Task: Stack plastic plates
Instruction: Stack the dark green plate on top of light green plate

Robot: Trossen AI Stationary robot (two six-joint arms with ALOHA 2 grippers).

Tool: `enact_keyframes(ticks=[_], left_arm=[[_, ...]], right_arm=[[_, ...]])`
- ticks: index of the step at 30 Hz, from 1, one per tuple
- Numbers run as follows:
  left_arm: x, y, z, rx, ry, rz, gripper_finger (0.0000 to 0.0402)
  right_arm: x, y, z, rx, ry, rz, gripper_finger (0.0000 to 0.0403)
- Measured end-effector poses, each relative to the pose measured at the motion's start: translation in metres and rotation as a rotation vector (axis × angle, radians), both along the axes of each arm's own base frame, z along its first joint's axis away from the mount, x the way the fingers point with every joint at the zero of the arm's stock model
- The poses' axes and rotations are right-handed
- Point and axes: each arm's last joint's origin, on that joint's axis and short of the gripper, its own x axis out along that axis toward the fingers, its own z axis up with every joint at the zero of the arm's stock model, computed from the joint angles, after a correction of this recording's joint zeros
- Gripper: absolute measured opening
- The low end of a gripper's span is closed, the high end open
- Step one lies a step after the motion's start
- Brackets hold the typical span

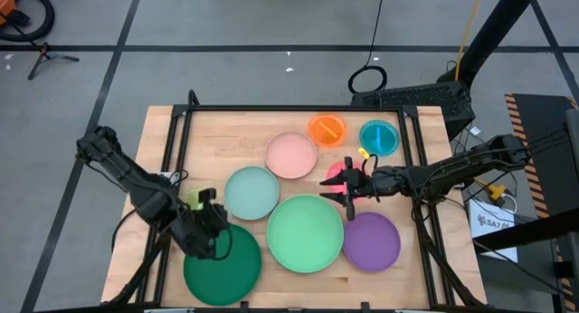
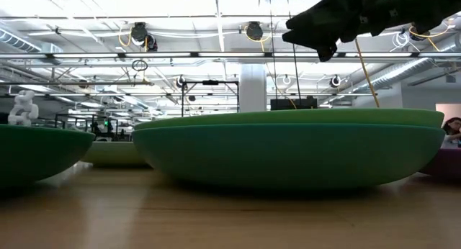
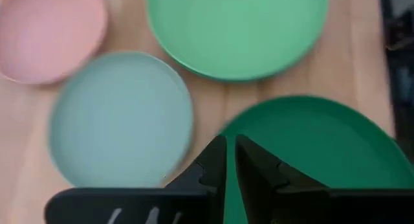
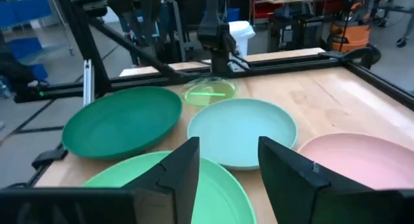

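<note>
Several plastic plates lie flat on the wooden table: dark green, large light green, mint, pink, orange, teal and purple. A small yellow-green plate lies under my left arm. A small magenta plate is partly hidden by my right gripper. My left gripper is nearly shut and empty, above the dark green plate's far rim. My right gripper hangs open and level above the light green plate's far right rim, pointing toward the mint plate.
A black frame runs along the table's far edge and down both sides. Bare wood shows at the right, beyond the purple plate. In the low view the light green plate fills the foreground, with my right gripper high above it.
</note>
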Motion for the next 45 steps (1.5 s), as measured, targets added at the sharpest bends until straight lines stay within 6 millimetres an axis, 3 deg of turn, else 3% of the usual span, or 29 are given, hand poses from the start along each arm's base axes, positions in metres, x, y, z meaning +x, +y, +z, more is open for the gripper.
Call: enact_keyframes(ticks=[9,14,21,31,39,45], left_arm=[[-0.011,-0.03,-0.05,-0.046,0.115,0.1,0.004],[-0.015,-0.031,-0.079,-0.058,0.218,0.171,0.004],[-0.007,-0.02,-0.082,-0.076,0.26,0.235,0.0055],[-0.007,-0.011,-0.089,0.028,0.271,0.179,0.017],[-0.016,0.009,-0.122,0.091,0.346,0.206,0.0175],[-0.012,0.01,-0.137,0.038,0.296,0.137,0.0175]], right_arm=[[0.0,0.0,-0.007,-0.118,0.058,0.02,0.0151],[0.004,0.0,-0.014,-0.141,0.083,0.023,0.0151],[0.012,-0.001,-0.023,-0.159,0.099,0.019,0.0151],[0.016,-0.005,-0.028,-0.165,0.105,0.001,0.0151],[0.016,-0.005,-0.028,-0.169,0.102,0.001,0.0151],[0.016,-0.007,-0.028,-0.164,0.102,-0.007,0.0151]])
